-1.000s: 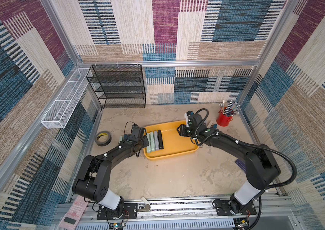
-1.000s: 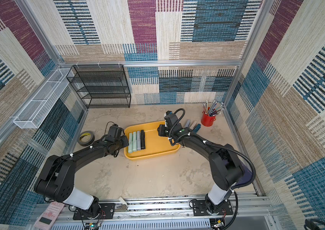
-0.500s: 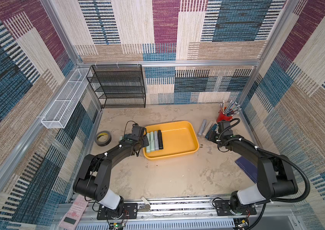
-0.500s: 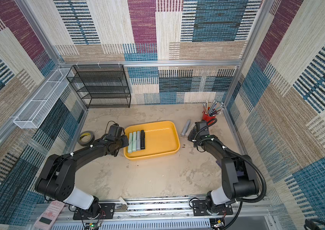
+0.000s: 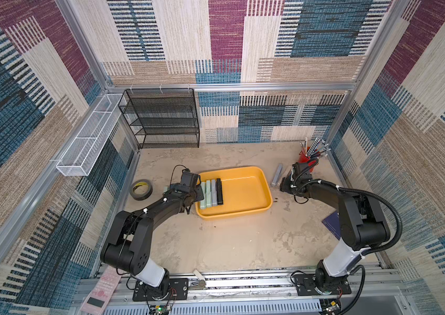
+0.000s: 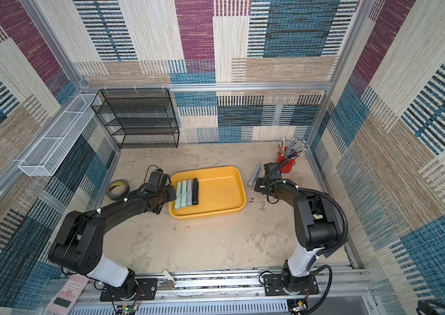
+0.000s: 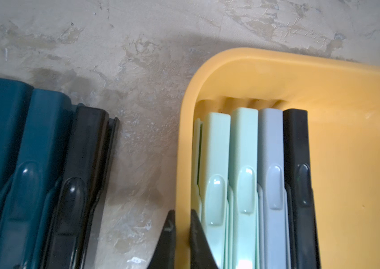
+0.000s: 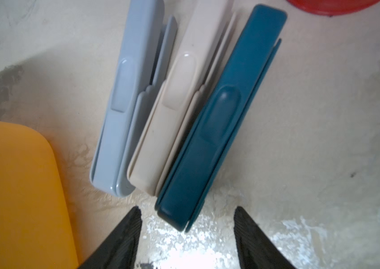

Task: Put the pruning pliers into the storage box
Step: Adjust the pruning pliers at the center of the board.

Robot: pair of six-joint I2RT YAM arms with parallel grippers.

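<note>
Gripping: left gripper [image 7: 182, 217] pinches the storage box [image 5: 243, 191] wall at its 9 o'clock end.
Right gripper [image 8: 187, 209]: spread wide, empty; the teal pliers [image 8: 221, 121] end lies between its fingers, untouched.
Boxed pliers [image 5: 211, 192]: four side by side, 9 o'clock end inside.
Loose: grey pliers [image 8: 123, 93] and cream pliers [image 8: 179, 93] beside the teal, 3 o'clock of box; other pliers [image 7: 33, 163] at 9 o'clock.

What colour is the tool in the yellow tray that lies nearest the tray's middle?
Black; the pruning pliers show best in the left wrist view.

Storage box [image 5: 243, 188] R half free; pliers row [image 5: 211, 192] fills L end. Red cup [image 5: 303, 159] crowds table pliers [image 5: 277, 174].
</note>
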